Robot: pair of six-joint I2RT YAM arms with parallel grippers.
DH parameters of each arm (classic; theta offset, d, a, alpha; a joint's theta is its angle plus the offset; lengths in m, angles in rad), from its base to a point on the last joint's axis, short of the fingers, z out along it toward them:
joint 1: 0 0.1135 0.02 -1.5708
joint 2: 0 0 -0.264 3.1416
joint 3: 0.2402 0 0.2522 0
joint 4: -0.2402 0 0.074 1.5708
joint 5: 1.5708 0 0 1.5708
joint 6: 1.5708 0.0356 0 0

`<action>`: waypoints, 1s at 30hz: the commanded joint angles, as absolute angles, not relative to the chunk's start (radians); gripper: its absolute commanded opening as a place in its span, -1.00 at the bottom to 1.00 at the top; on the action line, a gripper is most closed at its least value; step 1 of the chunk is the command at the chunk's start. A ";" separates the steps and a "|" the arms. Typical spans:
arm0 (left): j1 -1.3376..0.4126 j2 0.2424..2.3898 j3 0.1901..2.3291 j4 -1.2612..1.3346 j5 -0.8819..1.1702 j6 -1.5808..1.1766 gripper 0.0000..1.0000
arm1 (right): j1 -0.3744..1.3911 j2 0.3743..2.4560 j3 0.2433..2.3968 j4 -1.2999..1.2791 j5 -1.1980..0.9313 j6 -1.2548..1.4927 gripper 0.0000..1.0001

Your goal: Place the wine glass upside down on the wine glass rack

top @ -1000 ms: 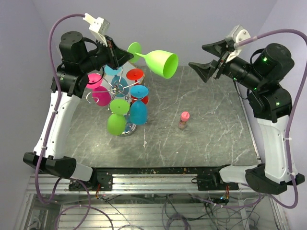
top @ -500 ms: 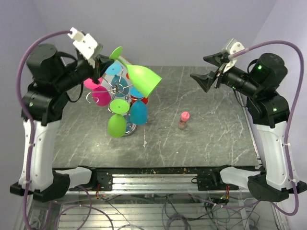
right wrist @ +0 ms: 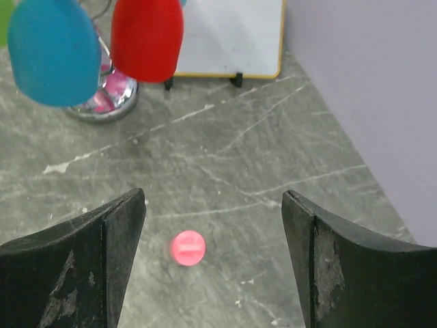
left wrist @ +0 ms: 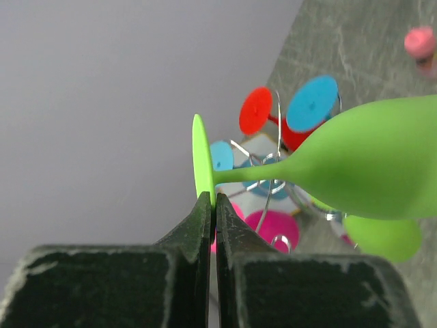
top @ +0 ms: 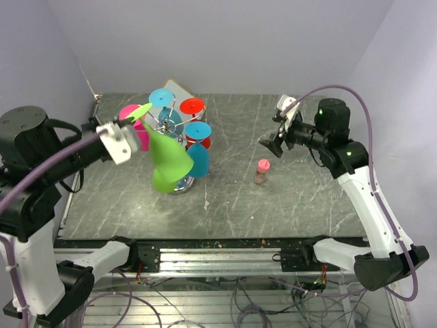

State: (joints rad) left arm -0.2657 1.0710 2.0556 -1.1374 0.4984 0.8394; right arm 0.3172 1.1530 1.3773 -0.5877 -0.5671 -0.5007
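My left gripper point(top: 132, 119) point(left wrist: 213, 199) is shut on the rim of the foot of a lime green wine glass point(top: 166, 152) point(left wrist: 369, 164). The glass hangs tilted, foot up and left, bowl down and right, over the near left side of the wine glass rack point(top: 172, 126) point(left wrist: 273, 171). That silver wire stand carries several upside-down glasses in pink, blue, red and green. Whether the held glass touches the rack I cannot tell. My right gripper point(top: 271, 143) point(right wrist: 213, 205) is open and empty, well to the right of the rack.
A small pink-capped bottle point(top: 262, 171) point(right wrist: 187, 247) stands on the grey marble table, below the right gripper. A white board with a wooden frame point(top: 179, 88) point(right wrist: 229, 34) leans behind the rack. The lilac walls close in at the back and on both sides.
The left arm swung left and down, turning the green glass from sideways to bowl-down over the rack. The right arm dropped toward the table and its jaws spread wider.
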 commanded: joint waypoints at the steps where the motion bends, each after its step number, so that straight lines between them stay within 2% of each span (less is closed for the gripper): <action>1: -0.240 1.041 2.084 -1.384 0.472 1.211 -0.86 | 0.314 1.073 1.270 -0.496 -0.574 -0.559 0.62; 8: -0.201 1.012 2.072 -1.493 0.368 1.366 -0.86 | 0.294 1.006 1.087 -0.405 -0.561 -0.547 0.63; 16: -0.180 1.009 1.967 -1.485 0.269 1.450 -0.86 | 0.254 0.968 1.007 -0.360 -0.589 -0.541 0.64; 23: -0.178 1.024 1.862 -1.412 0.338 1.519 -0.86 | 0.247 0.972 0.984 -0.351 -0.563 -0.548 0.64; 30: -0.179 1.058 1.841 -1.456 0.408 1.677 -0.86 | 0.247 0.979 0.979 -0.356 -0.567 -0.551 0.64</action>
